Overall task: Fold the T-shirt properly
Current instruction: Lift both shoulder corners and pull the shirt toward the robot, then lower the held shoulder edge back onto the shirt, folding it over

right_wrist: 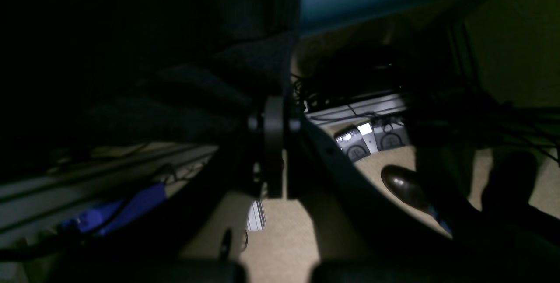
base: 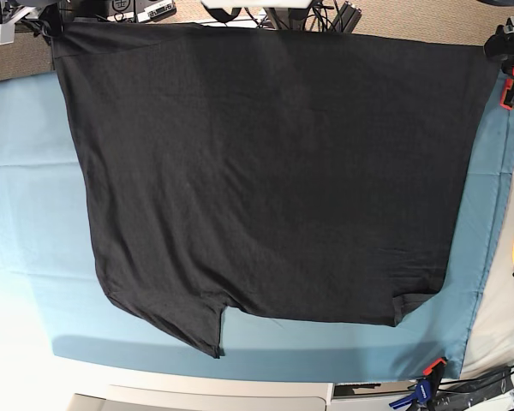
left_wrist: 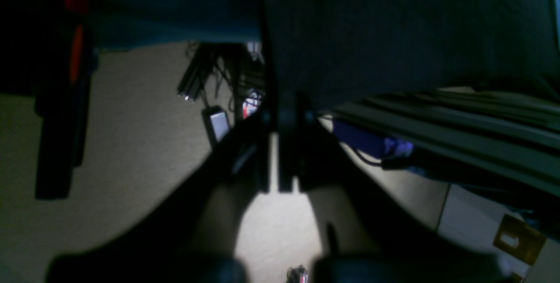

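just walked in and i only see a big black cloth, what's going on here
A two-armed robot is working on a black T-shirt, which hangs spread wide over the teal table cloth. Its plain side faces the base camera, sleeves toward the bottom. The left tool and the right tool are both shut at the shirt's top corners and seem to pinch the fabric there, though the wrist views are too dark to be sure. No fold is made yet.
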You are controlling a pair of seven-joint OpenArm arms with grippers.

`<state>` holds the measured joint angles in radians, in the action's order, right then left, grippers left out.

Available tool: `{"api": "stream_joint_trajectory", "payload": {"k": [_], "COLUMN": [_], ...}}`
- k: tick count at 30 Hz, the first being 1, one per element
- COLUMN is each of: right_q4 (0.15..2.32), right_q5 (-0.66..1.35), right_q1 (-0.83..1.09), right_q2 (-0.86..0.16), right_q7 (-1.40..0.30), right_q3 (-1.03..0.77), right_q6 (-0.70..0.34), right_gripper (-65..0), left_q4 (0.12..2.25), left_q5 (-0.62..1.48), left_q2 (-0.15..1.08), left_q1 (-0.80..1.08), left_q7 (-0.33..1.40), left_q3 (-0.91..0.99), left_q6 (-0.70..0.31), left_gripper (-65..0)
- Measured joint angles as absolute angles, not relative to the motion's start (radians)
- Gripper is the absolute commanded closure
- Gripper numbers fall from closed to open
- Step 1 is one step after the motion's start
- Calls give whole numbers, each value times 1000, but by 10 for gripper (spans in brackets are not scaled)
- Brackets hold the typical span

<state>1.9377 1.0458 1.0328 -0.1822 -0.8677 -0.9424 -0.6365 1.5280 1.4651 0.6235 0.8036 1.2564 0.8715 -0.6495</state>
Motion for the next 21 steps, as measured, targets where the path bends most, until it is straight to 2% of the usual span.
{"api": "stream_joint_trajectory", "payload": {"k": [11, 21], "right_q4": [1938, 1938], "right_q5": [1088, 1088], "right_q1": [948, 840], "right_q2": [-182, -182], "right_q7": [-876, -880], "right_q3": [-942, -943], "right_q6": [-659, -659], "right_gripper": [0, 0], "left_q4": [1599, 1611], "left_q5": [1463, 1463], "left_q2": [624, 624], "left_q1": [797, 681], "left_q7": [1245, 1213], "left_q3": [872, 872], "left_q6": [-654, -675], "left_gripper": [0, 0]}}
